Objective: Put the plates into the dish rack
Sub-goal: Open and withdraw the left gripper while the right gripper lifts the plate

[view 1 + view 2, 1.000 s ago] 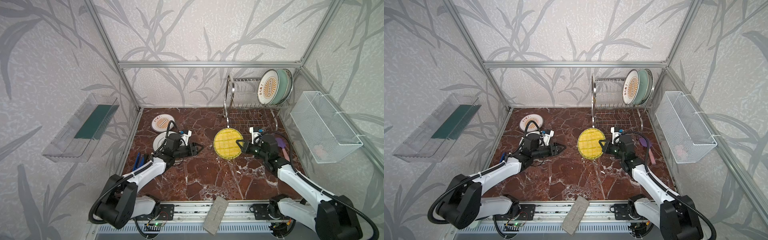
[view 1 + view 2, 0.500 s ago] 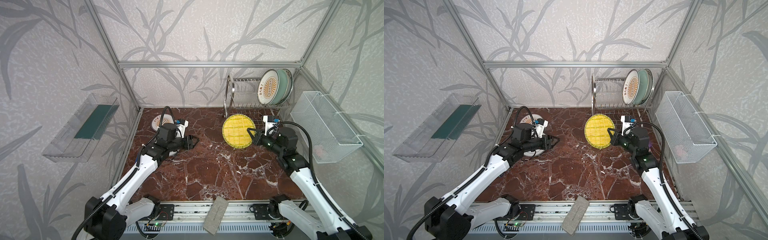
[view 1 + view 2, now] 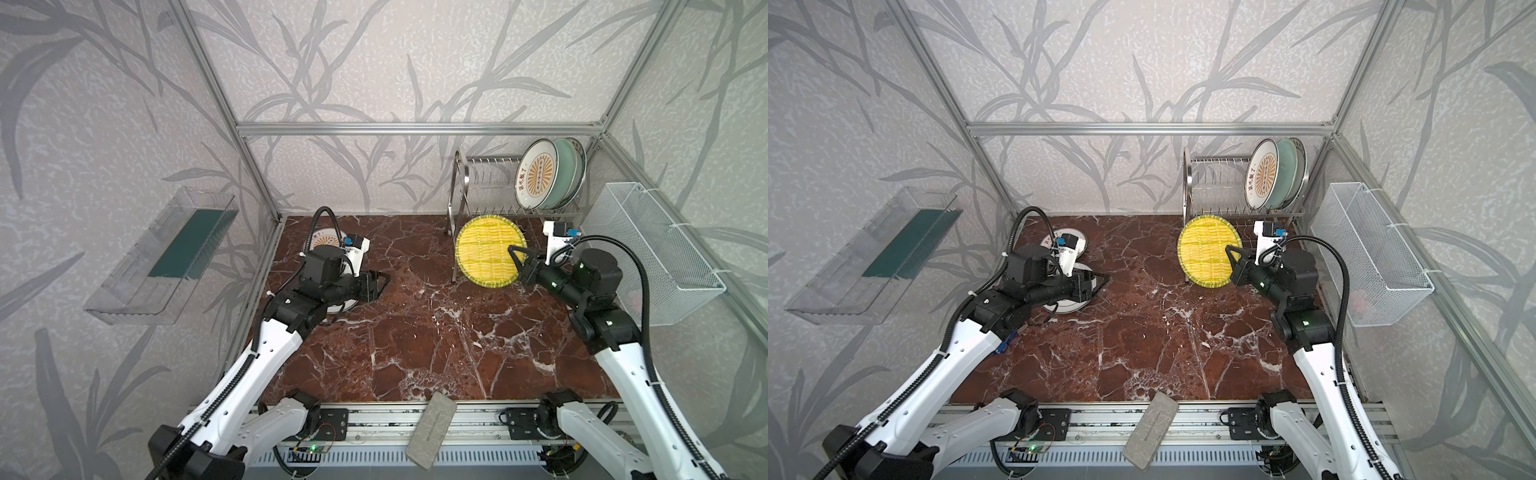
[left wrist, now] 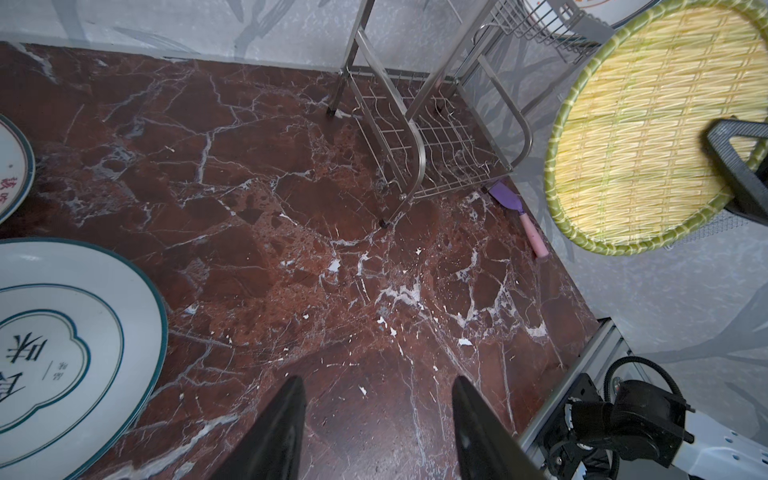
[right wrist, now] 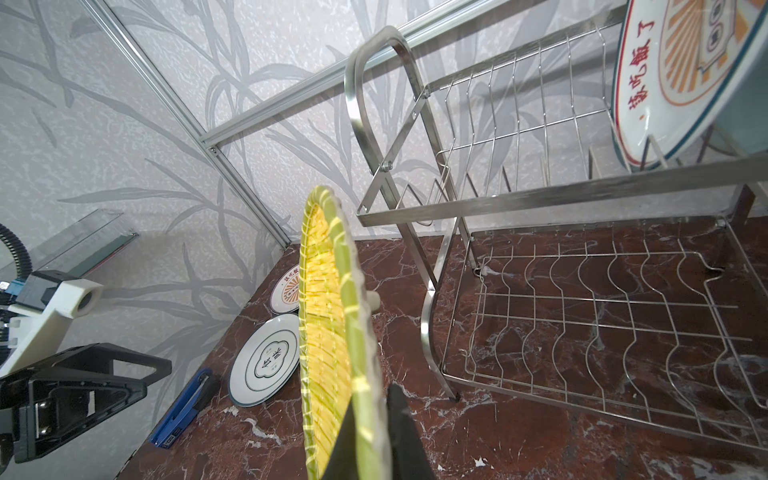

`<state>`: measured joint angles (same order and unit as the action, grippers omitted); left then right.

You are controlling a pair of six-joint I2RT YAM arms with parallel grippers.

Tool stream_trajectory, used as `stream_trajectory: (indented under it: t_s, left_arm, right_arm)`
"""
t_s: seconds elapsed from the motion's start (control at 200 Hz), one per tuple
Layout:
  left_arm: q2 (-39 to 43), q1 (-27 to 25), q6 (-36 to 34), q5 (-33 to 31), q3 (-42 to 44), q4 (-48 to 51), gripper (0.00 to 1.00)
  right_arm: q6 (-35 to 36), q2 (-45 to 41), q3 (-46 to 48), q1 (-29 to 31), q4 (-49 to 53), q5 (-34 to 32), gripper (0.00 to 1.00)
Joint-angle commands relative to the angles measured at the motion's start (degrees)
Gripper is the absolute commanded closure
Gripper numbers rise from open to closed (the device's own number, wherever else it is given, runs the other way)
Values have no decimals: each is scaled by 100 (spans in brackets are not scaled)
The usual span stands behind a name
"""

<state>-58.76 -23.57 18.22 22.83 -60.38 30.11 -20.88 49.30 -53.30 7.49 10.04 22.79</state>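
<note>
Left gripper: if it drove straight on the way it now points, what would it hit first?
Only bare table lies just ahead of the open left gripper. The first thing in line looks like the dish rack, at its near leg, though depth is hard to judge.

Yellow plate [image 3: 486, 253] raised toward dish rack [image 3: 492, 158].

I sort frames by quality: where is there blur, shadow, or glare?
Both top views: sharp, even light, soft shadows on the table. Left wrist view: the left gripper is dark and blurred. Right wrist view: the dish rack shows glare on its steel; the yellow plate softens near the lens.
</note>
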Motion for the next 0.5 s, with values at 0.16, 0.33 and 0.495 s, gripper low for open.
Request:
stream_trajectory:
  t_s: [0.16, 0.33, 0.495]
  left_arm:
    - [717, -4, -909, 69, -212, 730, 43]
    - [1311, 3, -953, 18, 205, 526, 40]
    - [1447, 70, -741, 223, 549, 164, 40]
  right_arm:
    - [83, 7, -293, -34, -142, 18, 100]
    - [146, 69, -373, -37, -104, -102, 100]
    - [216, 80, -523, -44, -75, -264, 100]
